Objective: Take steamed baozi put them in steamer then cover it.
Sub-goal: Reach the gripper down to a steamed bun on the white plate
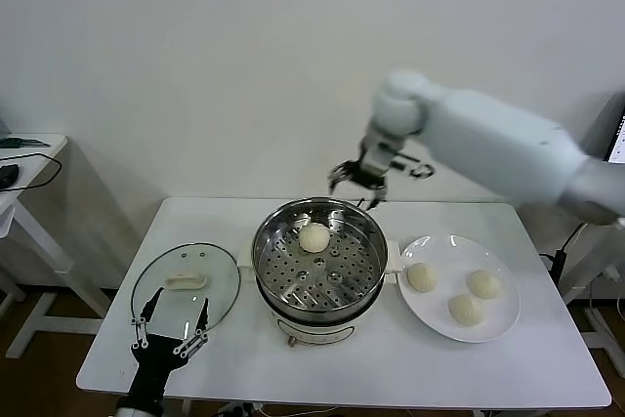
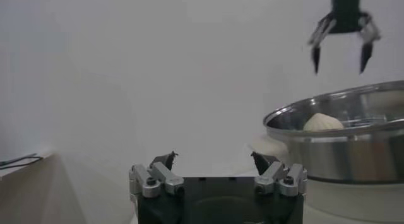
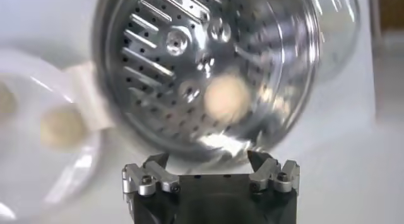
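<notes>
— What's nearest you?

— My left gripper (image 1: 172, 331), fingers spread, empty, over the near edge of the round clear glass lid (image 1: 186, 287); right of it I see the shiny round stainless-steel steamer (image 1: 318, 259).

— And the buns?

— One cream-white pleated baozi (image 1: 314, 236) lies on the perforated tray, below my right gripper (image 1: 356, 183), which hangs spread above the far rim. Three more baozi (image 1: 422, 276) sit on the flat white round plate (image 1: 500, 322), to its right.

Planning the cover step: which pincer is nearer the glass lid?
Left. The left pincer, open, sits at the glass lid's near edge; the right pincer, open, hovers behind the steamer.
</notes>
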Controlling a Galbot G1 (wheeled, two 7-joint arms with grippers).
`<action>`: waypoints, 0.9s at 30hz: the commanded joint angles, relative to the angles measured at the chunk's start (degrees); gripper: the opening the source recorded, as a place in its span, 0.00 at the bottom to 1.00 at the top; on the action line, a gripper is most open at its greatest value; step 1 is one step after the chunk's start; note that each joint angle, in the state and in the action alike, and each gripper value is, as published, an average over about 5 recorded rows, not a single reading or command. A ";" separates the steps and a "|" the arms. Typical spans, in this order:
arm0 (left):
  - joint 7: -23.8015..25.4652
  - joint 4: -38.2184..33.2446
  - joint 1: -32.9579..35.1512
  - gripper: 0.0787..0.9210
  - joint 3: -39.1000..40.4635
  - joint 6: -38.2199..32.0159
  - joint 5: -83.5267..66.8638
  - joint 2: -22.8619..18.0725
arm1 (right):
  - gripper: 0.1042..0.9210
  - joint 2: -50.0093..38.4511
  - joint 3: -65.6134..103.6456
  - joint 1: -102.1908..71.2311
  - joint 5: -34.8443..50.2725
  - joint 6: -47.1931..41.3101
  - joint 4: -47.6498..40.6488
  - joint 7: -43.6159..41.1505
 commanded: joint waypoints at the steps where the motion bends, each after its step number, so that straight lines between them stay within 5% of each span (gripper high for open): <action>1: 0.04 0.23 -0.07 0.88 0.29 -0.09 0.04 0.23 | 0.88 -17.24 -5.59 -0.58 13.56 -18.65 -1.54 0.02; 10: -0.01 0.24 -0.76 0.88 1.25 0.17 0.18 0.40 | 0.88 -18.41 -8.90 -9.65 14.33 -20.35 -1.57 7.95; 27: -0.15 1.03 -0.56 0.88 0.48 0.04 0.23 -0.22 | 0.88 -6.80 -4.09 -19.84 9.95 -21.35 -7.08 13.04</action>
